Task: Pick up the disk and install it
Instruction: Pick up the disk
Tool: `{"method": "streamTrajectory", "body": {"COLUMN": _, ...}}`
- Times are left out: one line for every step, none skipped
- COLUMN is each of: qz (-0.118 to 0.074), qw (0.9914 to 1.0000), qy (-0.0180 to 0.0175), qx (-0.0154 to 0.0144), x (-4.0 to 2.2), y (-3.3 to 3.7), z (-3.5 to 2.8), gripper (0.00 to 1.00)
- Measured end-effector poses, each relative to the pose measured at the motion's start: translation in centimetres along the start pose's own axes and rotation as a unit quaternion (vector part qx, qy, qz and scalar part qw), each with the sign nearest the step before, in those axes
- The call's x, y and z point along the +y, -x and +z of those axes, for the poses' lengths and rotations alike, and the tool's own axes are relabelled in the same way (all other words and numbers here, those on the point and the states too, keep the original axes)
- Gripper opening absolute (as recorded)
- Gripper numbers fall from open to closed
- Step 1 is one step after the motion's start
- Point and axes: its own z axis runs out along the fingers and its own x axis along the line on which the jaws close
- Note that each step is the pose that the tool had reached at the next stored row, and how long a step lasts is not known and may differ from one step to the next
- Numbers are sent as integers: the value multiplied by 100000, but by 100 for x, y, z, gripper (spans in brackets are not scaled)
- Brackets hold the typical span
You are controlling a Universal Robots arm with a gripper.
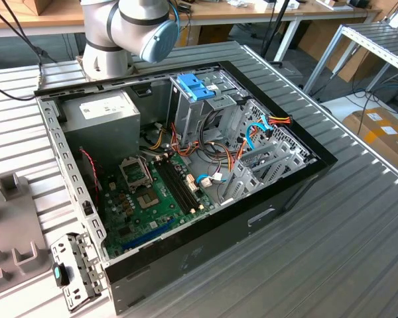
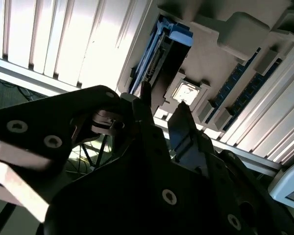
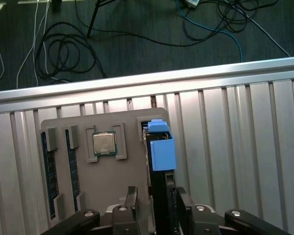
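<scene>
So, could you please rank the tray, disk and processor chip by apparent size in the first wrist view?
1. grey tray
2. disk, edge-on and nearer the camera, so less sure
3. processor chip

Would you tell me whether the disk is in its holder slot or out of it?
In: the disk stands on edge in a slot of the grey holder, beside the processor chip.

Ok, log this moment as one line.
phase: pick | disk: on edge in grey holder, not lifted | end effector: open, straddling it | computer case: open, install not done
</scene>
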Motion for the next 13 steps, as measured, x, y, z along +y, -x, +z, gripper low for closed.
{"method": "streamTrajectory", "body": {"qz": 0, "qw": 100000, "qy": 0, "qx": -1, "x": 0, "y": 0, "z": 0, "gripper": 47}}
{"method": "streamTrajectory", "body": {"qz": 2, "qw": 100000, "qy": -2, "qx": 1, "x": 0, "y": 0, "z": 0, "gripper": 47}}
{"method": "streamTrajectory", "body": {"qz": 1, "qw": 100000, "qy": -2, "qx": 0, "x": 0, "y": 0, "z": 0, "gripper": 54}}
{"method": "streamTrajectory", "body": {"qz": -265, "qw": 100000, "qy": -3, "qx": -2, "x": 0, "y": 0, "z": 1, "gripper": 54}}
{"method": "streamTrajectory", "body": {"qz": -1004, "qw": 99995, "qy": -12, "qx": -6, "x": 0, "y": 0, "z": 1, "gripper": 54}}
{"method": "streamTrajectory", "body": {"qz": -1793, "qw": 99984, "qy": -29, "qx": -6, "x": -1, "y": 0, "z": 2, "gripper": 54}}
{"method": "streamTrajectory", "body": {"qz": -2976, "qw": 99956, "qy": -57, "qx": -15, "x": -1, "y": 1, "z": 3, "gripper": 54}}
{"method": "streamTrajectory", "body": {"qz": -3249, "qw": 99947, "qy": -69, "qx": -17, "x": 0, "y": 2, "z": 3, "gripper": 54}}
{"method": "streamTrajectory", "body": {"qz": -3276, "qw": 99946, "qy": -81, "qx": -24, "x": 3, "y": 3, "z": 9, "gripper": 54}}
{"method": "streamTrajectory", "body": {"qz": -3337, "qw": 99944, "qy": -78, "qx": -33, "x": 11, "y": 6, "z": 27, "gripper": 54}}
{"method": "streamTrajectory", "body": {"qz": -3371, "qw": 99943, "qy": -75, "qx": -36, "x": 14, "y": 8, "z": 35, "gripper": 54}}
{"method": "streamTrajectory", "body": {"qz": -3416, "qw": 99942, "qy": -73, "qx": -42, "x": 17, "y": 14, "z": 47, "gripper": 54}}
{"method": "streamTrajectory", "body": {"qz": -3463, "qw": 99940, "qy": -65, "qx": -42, "x": 19, "y": 25, "z": 55, "gripper": 54}}
